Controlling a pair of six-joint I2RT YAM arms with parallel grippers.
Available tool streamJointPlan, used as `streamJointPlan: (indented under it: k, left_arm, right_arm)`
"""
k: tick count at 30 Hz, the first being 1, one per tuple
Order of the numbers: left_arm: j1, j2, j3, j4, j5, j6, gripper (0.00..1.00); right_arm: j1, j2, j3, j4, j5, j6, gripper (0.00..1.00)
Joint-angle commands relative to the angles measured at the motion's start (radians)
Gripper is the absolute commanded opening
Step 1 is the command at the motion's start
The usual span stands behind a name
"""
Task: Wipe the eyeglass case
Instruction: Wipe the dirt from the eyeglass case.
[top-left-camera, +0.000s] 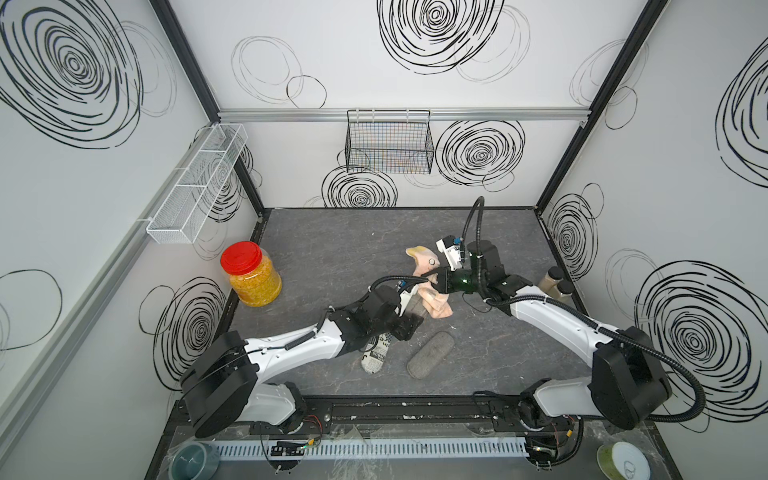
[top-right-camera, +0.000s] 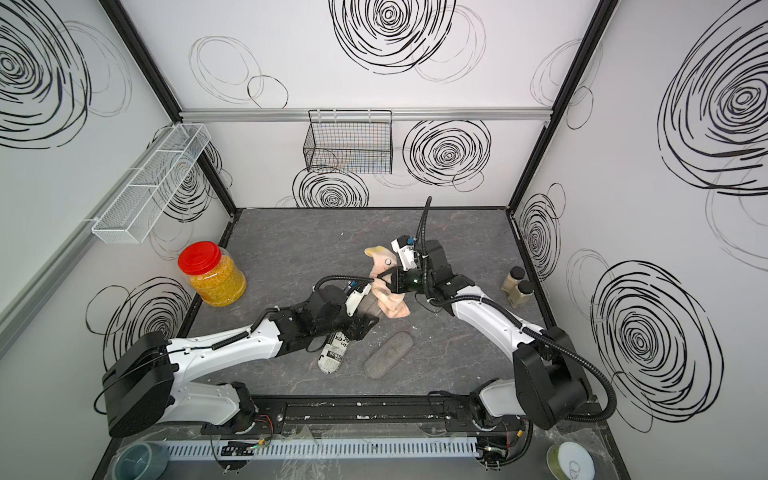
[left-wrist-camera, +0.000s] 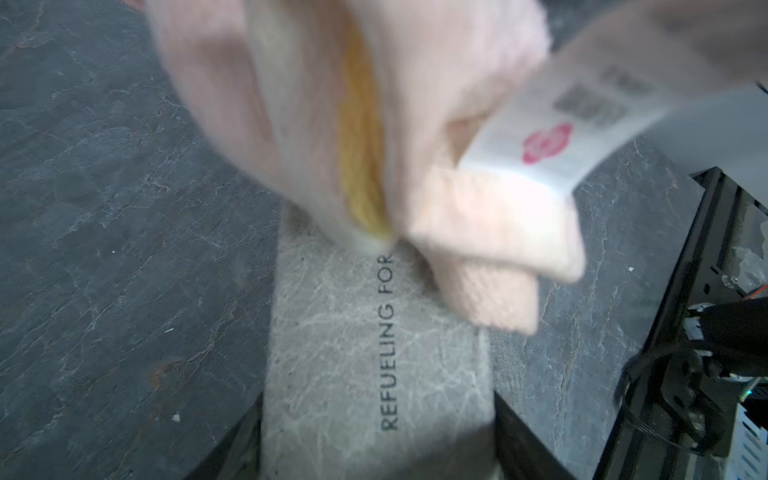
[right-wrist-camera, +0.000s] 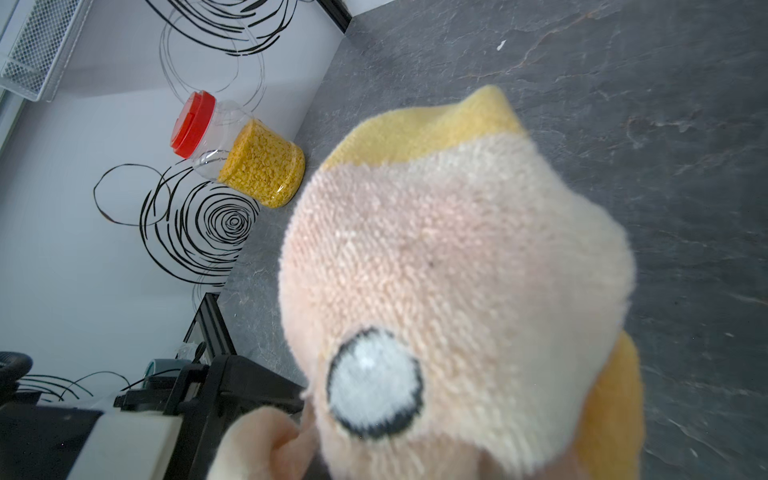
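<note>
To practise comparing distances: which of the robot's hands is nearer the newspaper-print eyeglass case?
Left. The left hand, gripping a grey eyeglass case, sits just beyond the newspaper-print eyeglass case, whose far end its arm covers; the right hand, clutching the pink cloth, is farther back.

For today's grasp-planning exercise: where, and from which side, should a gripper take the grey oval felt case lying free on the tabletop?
Take the grey oval felt case across its narrow middle, coming down from above. It lies flat, long and slim, so jaws turned square to its slanted long axis would probably span it. The newsprint-patterned case lies apart, leaving both long sides free.
</note>
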Motion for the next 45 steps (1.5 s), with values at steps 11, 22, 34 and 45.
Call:
streamJointPlan:
  k: [11, 22, 34, 45]
  left_arm:
    - [-0.002, -0.060, 0.023, 0.156, -0.013, 0.008, 0.60]
    - [-0.004, -0.067, 0.009, 0.166, -0.018, -0.004, 0.60]
    - [-0.008, -0.084, 0.007, 0.157, -0.022, -0.005, 0.60]
    - [-0.007, -0.060, 0.030, 0.168, -0.014, -0.033, 0.60]
  right_arm:
    - [-0.025, -0.028, -0.036, -0.007, 0.071, 0.021, 0.08]
    - [0.042, -0.028, -0.004, -0.036, 0.029, -0.054, 0.09]
    - [-0.020, -0.054, -0.037, -0.047, 0.145, 0.020, 0.08]
    - [0.095, -0.026, 0.023, -0.080, 0.058, -0.062, 0.09]
